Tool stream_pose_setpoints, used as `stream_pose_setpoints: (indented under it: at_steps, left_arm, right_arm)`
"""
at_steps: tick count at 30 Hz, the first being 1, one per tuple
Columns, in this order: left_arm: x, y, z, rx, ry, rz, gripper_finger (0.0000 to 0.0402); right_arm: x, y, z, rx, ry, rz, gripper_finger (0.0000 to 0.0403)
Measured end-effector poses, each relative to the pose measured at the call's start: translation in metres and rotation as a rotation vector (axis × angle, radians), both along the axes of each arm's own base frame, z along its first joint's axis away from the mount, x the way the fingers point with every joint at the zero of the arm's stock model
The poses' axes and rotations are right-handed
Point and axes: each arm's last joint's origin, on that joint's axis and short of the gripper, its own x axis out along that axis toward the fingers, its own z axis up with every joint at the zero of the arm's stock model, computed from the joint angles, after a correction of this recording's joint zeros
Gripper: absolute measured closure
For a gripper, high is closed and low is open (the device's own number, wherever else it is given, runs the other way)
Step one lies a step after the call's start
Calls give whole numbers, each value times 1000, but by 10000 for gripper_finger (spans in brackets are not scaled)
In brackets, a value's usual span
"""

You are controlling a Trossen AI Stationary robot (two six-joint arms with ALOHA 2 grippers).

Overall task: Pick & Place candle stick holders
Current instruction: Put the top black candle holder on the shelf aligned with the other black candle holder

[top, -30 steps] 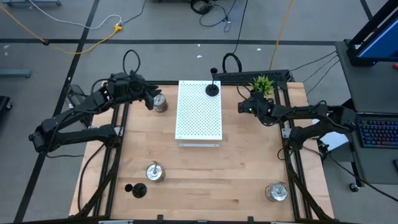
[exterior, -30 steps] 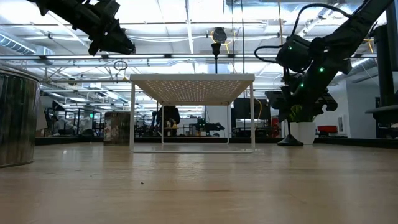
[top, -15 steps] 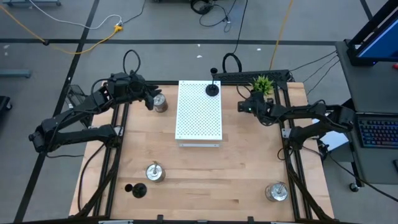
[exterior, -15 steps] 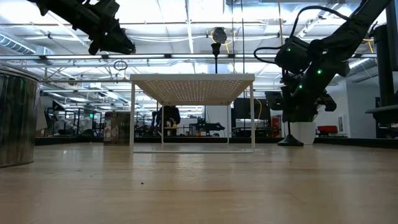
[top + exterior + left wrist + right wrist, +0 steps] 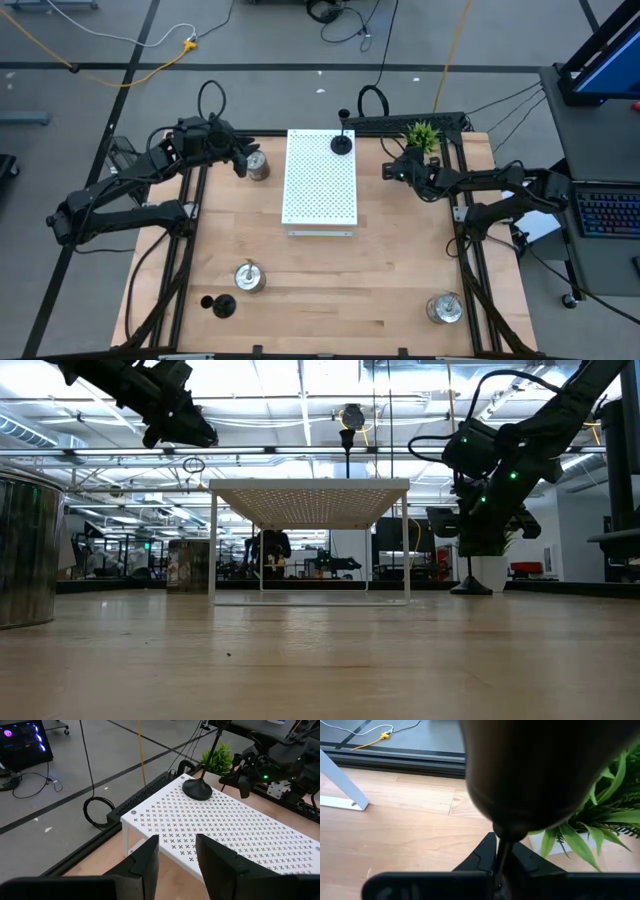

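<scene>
The right arm reaches in from the right side of the table (image 5: 400, 260). It is stretched toward the far edge, and it bends down at the wrist. The right gripper (image 5: 386, 170) is low, just beside the plant (image 5: 422, 134). Its fingers (image 5: 482, 855) are pressed together on the thin stem of a black holder (image 5: 502, 851). In the low view the round foot of this holder (image 5: 470, 589) is on or just above the table, close to the plant's white pot; I cannot tell which.

The left arm comes in from the left side. It folds at the elbow and reaches toward the far left part of the table. The left gripper (image 5: 242, 160) is held high above the wood, as the low view shows. Its fingers (image 5: 145, 862) are apart, with nothing between them. From above, it looks to be just beside a silver holder (image 5: 257, 166). The left wrist view looks across the white board (image 5: 320, 180).

A second black holder (image 5: 342, 143) stands upright on the far end of the board. Near the front left there is a second silver holder (image 5: 248, 277), and a third black holder (image 5: 222, 305) is close to it. A third silver holder (image 5: 444, 308) stands alone at the front right, well apart from the rest.
</scene>
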Motion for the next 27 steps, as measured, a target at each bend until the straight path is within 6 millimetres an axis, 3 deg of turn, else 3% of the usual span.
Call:
stream_pose_setpoints:
  at_steps: [8,15,20,27]
  left_arm:
    - [0,0,0,1,0,0,268]
    - [0,0,0,2,1,-1,268]
    - [0,0,0,1,1,-2,268]
    - [0,0,0,6,4,-5,268]
  right_arm:
    - [-1,3,12,-4,-45,60,398]
    - [-7,9,37,-7,-133,188,399]
    - [-8,17,69,38,-203,376,399]
    - [-1,40,130,9,-147,589,400]
